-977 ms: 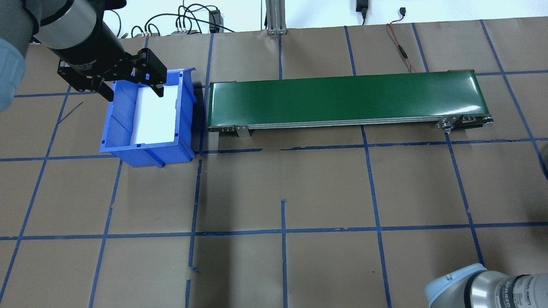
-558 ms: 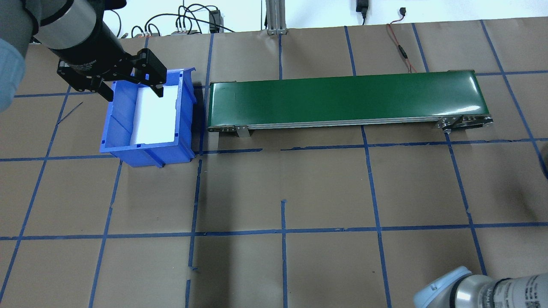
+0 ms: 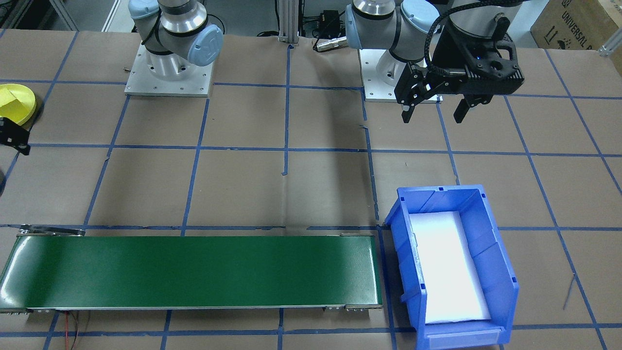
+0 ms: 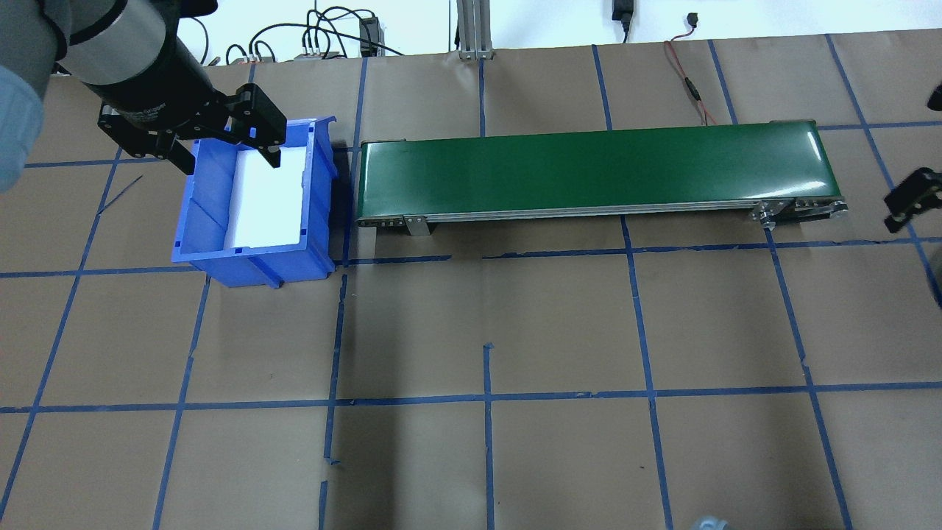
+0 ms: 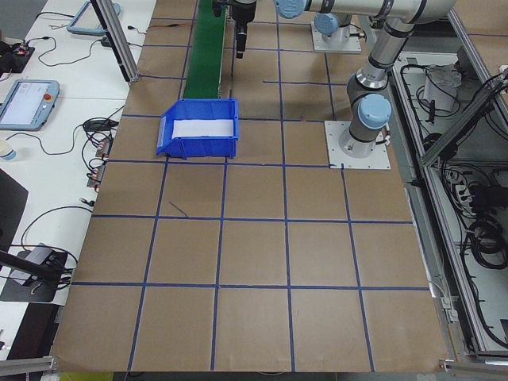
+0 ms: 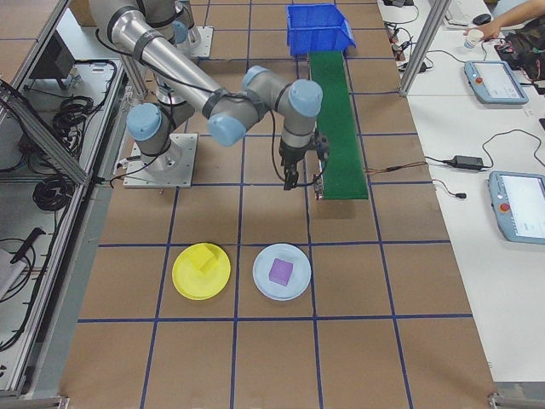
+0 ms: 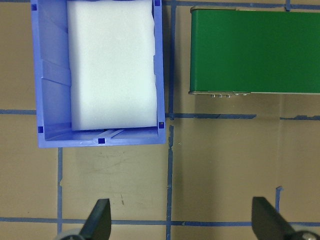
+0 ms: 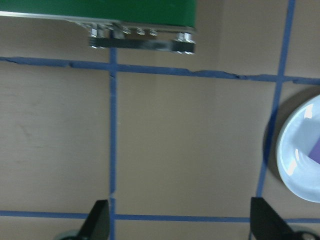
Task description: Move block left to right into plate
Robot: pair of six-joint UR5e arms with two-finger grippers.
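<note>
Lying low in the exterior right view, the yellow plate [image 6: 201,271] is holding a yellow block [image 6: 205,260] near its upper right rim, and the same plate [image 3: 17,103] is showing at the left edge of the front view. Sitting just to its right is a pale blue plate [image 6: 282,272] carrying a purple block [image 6: 281,271], also peeking in at the right edge of the right wrist view [image 8: 300,155]. Hovering above them, beside the near end of the green conveyor [image 6: 338,119], the right gripper [image 6: 305,180] is hanging wide open and empty. At the upper left of the overhead view, the left gripper [image 4: 224,151] is hanging over the table beside the blue bin [image 4: 199,213], its fingers spread and holding nothing. White foam [image 7: 111,62] is lining the bin's floor.
</note>
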